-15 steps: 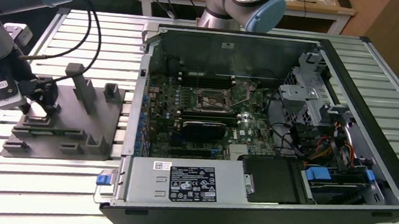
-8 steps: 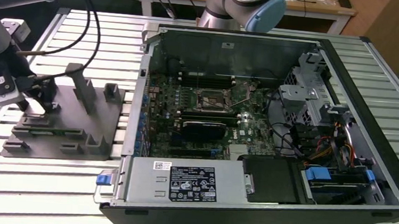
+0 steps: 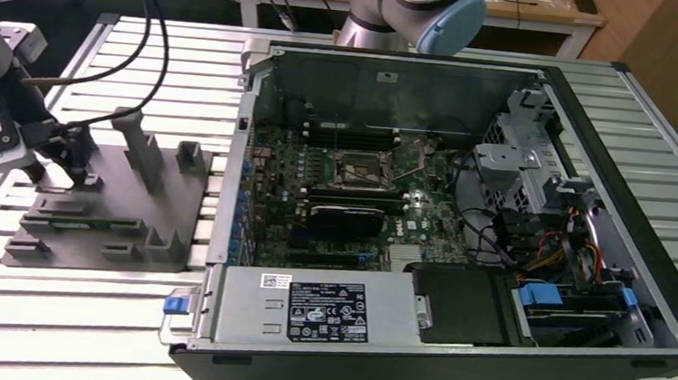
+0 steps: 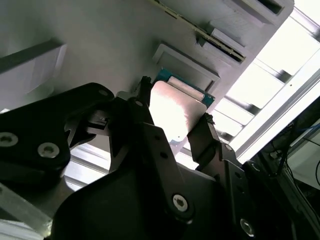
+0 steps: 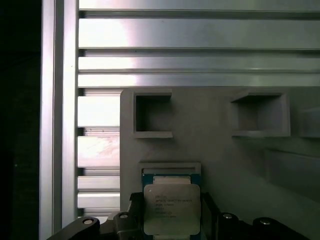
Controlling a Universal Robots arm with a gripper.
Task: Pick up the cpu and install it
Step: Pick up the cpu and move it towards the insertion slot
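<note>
While the socket (image 3: 359, 166) in the open computer case (image 3: 446, 64), well away from the gripper (image 3: 61, 157), is sitting without its chip, the pick-up is only getting under way and the installing is all waiting. The gripper's fingers (image 4: 200, 135) are standing wide, pressing on two opposite edges of the cpu (image 5: 171, 207). It is lying between them, just over the grey fixture (image 5: 220, 145); whether it is hanging clear of that I cannot tell.

Open PC case (image 3: 408, 91) beside grey fixture (image 3: 114, 192) on alu slat table (image 3: 657, 151).
</note>
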